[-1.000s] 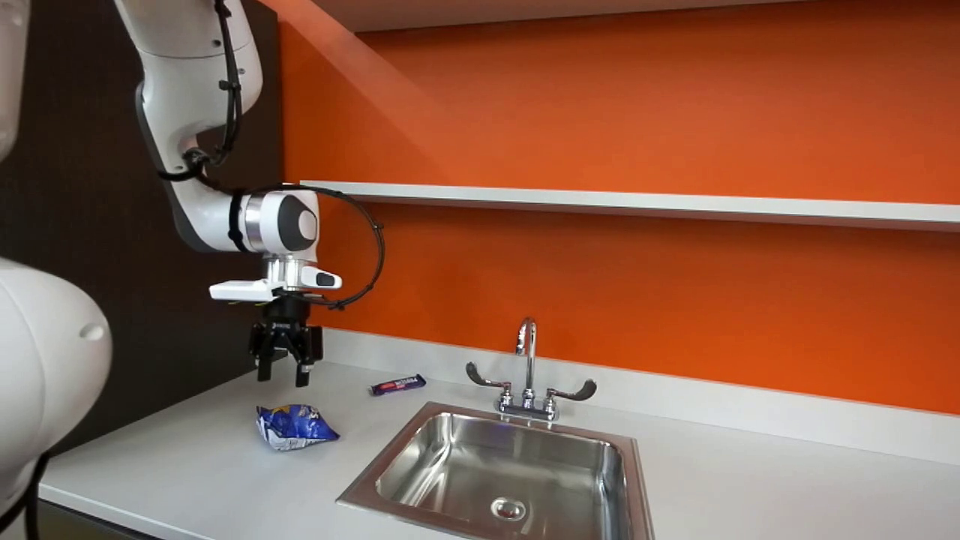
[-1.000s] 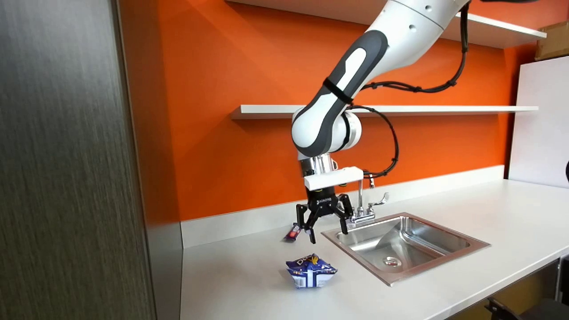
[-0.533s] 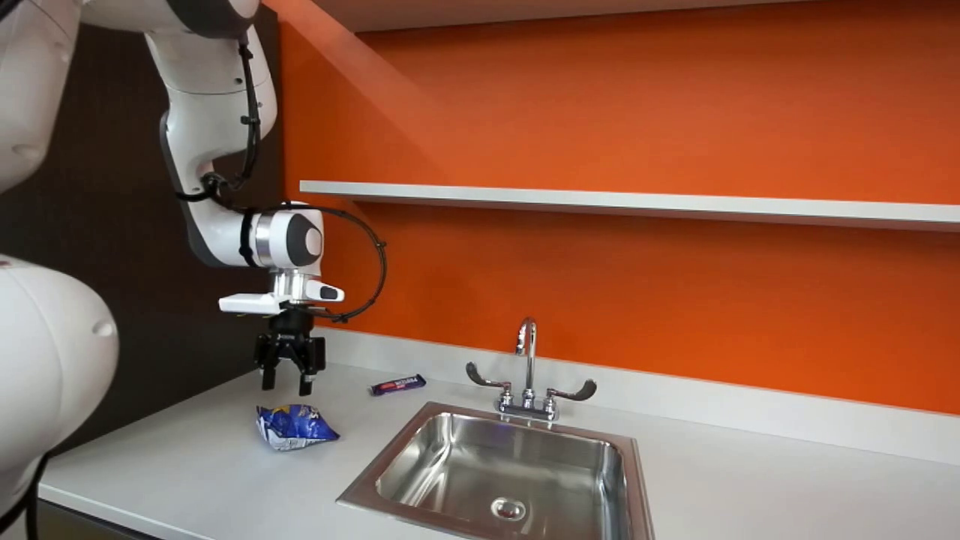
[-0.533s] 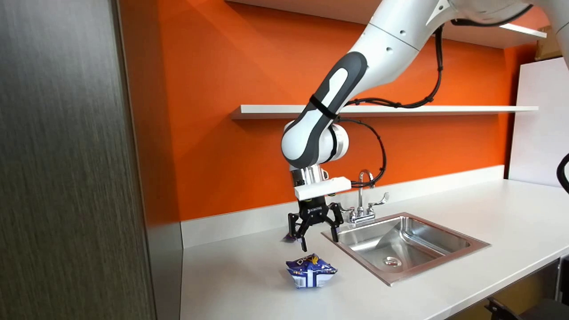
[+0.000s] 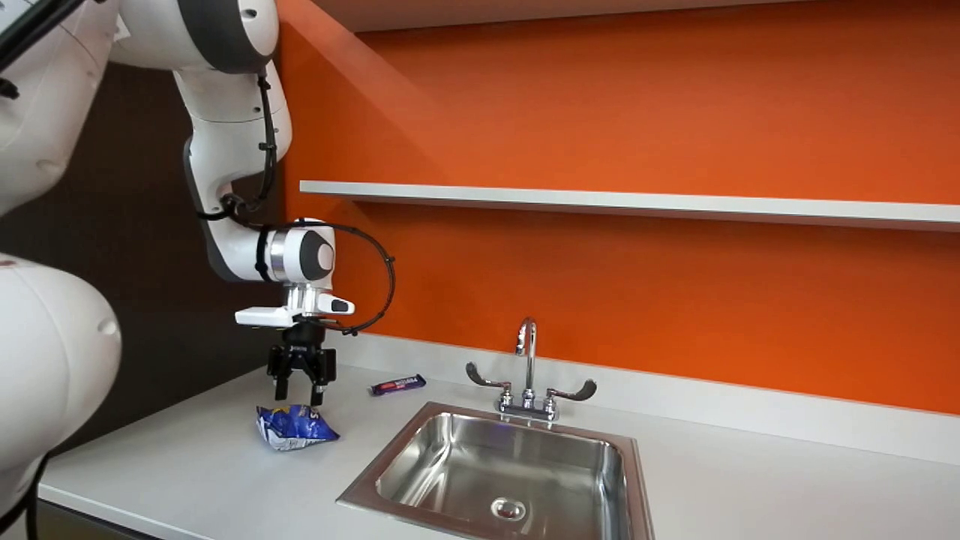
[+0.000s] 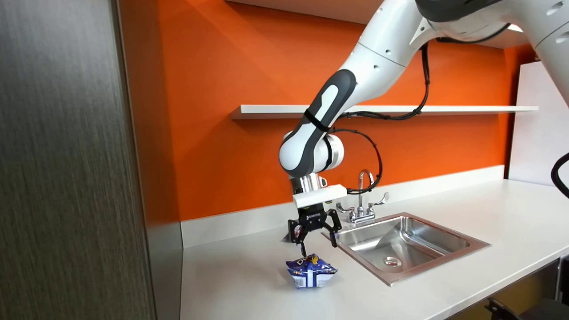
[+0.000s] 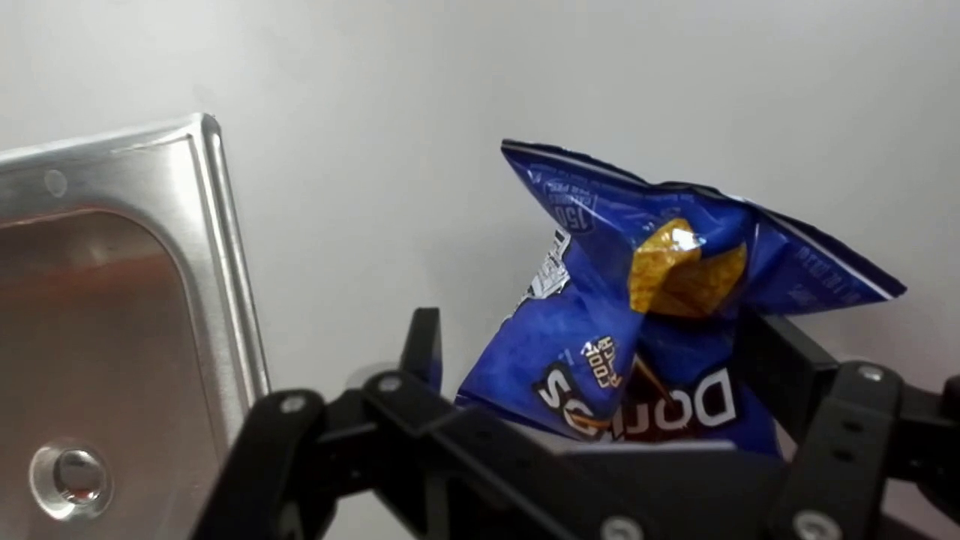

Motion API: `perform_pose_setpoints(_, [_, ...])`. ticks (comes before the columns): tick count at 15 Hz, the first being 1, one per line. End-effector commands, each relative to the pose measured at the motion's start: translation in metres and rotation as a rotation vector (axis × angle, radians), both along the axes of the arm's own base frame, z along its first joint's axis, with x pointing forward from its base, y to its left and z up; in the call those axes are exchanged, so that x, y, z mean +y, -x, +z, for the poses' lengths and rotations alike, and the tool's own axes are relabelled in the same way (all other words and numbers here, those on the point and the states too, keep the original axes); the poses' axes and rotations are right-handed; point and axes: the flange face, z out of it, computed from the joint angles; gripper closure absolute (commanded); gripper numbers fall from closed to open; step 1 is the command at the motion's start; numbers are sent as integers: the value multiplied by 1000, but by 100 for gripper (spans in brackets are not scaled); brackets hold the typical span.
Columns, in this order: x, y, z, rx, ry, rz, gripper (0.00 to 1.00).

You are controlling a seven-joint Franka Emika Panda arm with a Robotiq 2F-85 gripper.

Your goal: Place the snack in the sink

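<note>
The snack is a crumpled shiny blue packet that lies on the white counter left of the sink. It shows in both exterior views (image 5: 298,429) (image 6: 311,272) and large in the wrist view (image 7: 547,345). My gripper (image 5: 299,399) (image 6: 319,249) is open, fingers pointing down, just above the packet. In the wrist view, the packet shows between and beyond the spread fingers (image 7: 589,330), its near end partly hidden by the gripper body. I cannot tell whether a fingertip touches it. The steel sink (image 5: 390,454) (image 6: 395,277) shows its rim at the left of the wrist view (image 7: 206,255).
A thin purple bar (image 5: 397,385) lies on the counter near the back wall, behind the gripper. A chrome two-handled faucet (image 5: 529,375) stands at the sink's back edge. A white shelf (image 5: 630,201) runs along the orange wall. A dark panel (image 6: 75,160) closes the counter's left end.
The arm has come down and the gripper has dropped steadily closer to the packet, moving slightly right in an exterior view. The gripper has stayed open. The packet and the bar have not moved.
</note>
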Motion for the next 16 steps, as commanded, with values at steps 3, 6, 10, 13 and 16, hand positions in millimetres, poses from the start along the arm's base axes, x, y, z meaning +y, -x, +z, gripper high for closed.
perform_pose_setpoints(3, [-1,-11,-9,5,15,-21,0])
perform_pose_setpoints(6, [-3,-13,-12,8,18,-25,0])
perform_pose_setpoints(10, [-2,-13,-16,14,20,-26,0])
perform_pose_setpoints(13, [-3,-12,-19,22,19,-26,26])
perform_pose_setpoints(16, [-4,-12,-21,25,20,-25,52])
